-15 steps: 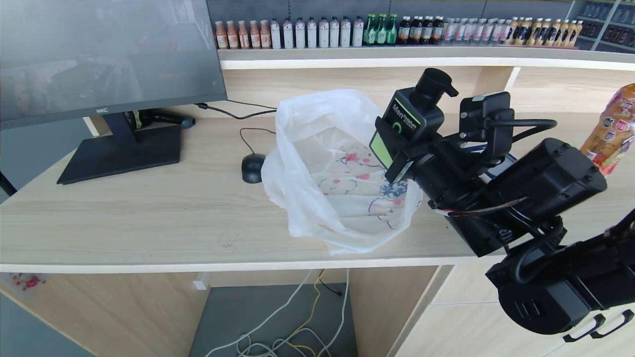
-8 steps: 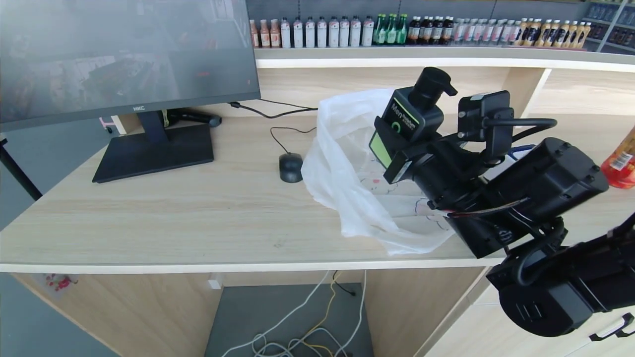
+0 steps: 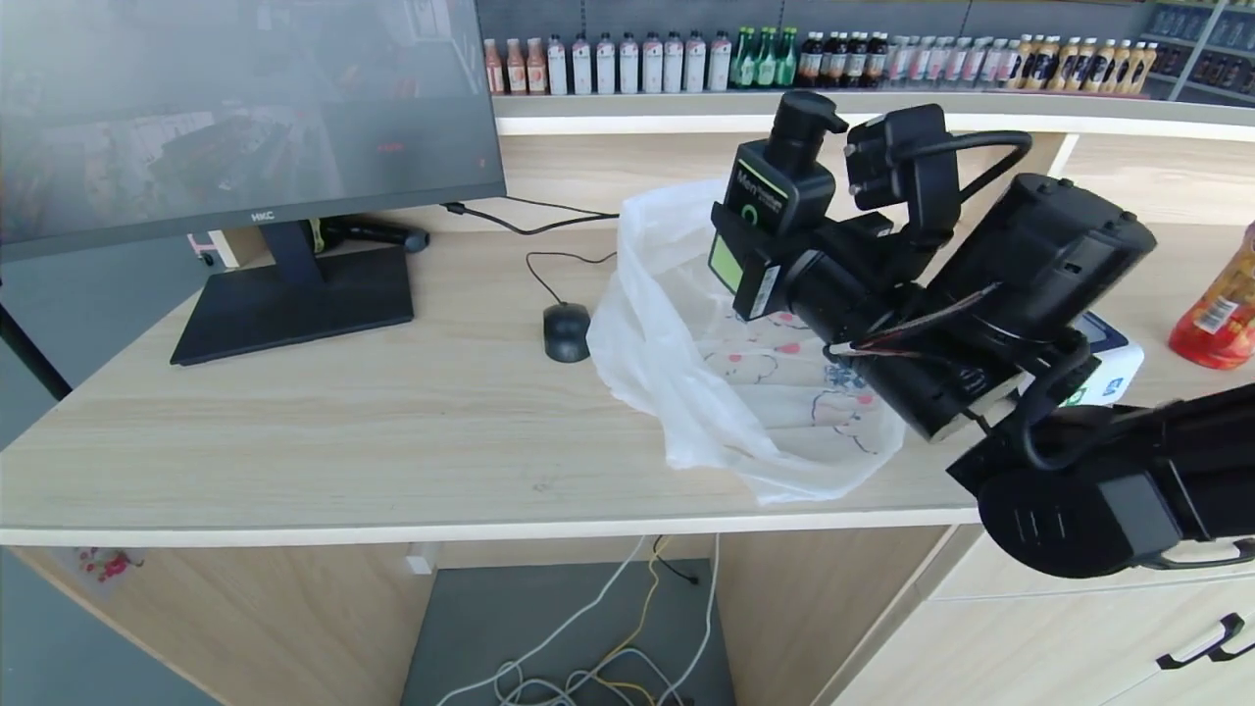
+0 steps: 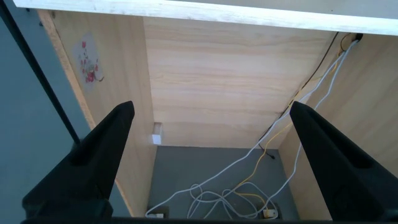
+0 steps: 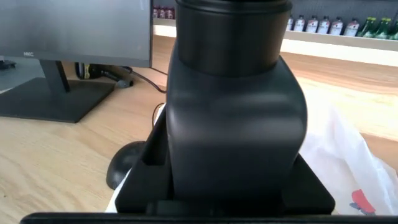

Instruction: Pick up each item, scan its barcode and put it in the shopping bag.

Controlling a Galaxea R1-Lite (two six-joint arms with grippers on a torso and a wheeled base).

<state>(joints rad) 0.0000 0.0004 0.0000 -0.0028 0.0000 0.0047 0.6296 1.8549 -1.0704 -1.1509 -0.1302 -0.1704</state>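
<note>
Above the bag (image 3: 686, 422), the right claw (image 3: 784, 270) is clamped on the pump bottle (image 3: 775, 186), held upright; the bag's mouth gapes just below it; dropping it in looks next; a drink bottle (image 3: 1216, 314) and a box (image 3: 1113, 368), off to the claw's right, remain; the left claw (image 4: 211, 107) hangs spread apart in front of the counter (image 3: 294, 431).

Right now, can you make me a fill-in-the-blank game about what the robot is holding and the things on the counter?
The right gripper has its fingers shut on a black pump ____.
The mouse lies on the counter between the monitor stand and the white shopping ____.
The left gripper, in front of the counter, has its fingers ____.
Missing words: bottle, bag, open.
</note>
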